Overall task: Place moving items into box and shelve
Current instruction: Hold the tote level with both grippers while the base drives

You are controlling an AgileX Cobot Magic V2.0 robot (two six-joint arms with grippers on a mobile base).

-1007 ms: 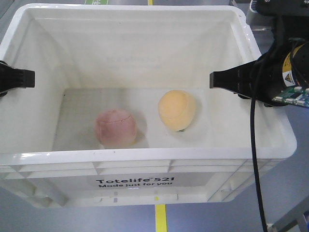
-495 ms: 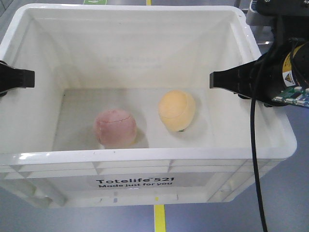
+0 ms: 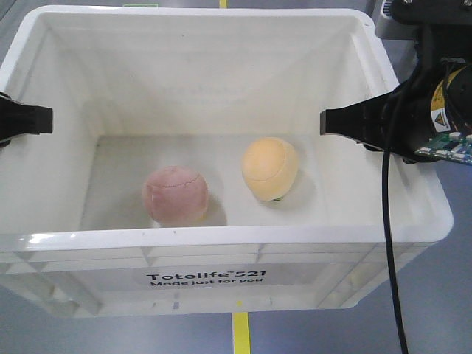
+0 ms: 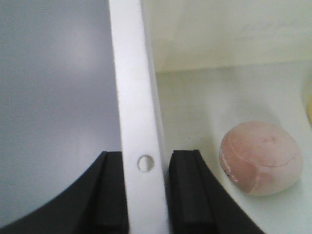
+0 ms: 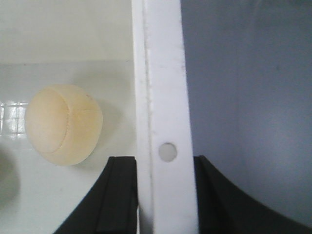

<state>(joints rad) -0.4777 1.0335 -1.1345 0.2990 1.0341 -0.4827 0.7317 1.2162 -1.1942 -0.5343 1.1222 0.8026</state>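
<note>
At opposite rims of loaded box [image 3: 221, 237], gripping with left claw [image 4: 145, 195] and right claw [image 5: 163, 195]; next, lift level, shelve.

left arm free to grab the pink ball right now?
Probably not: the left gripper is shut on the rim of the box. The pink ball lies uncovered inside, so only that grip blocks it.
</note>
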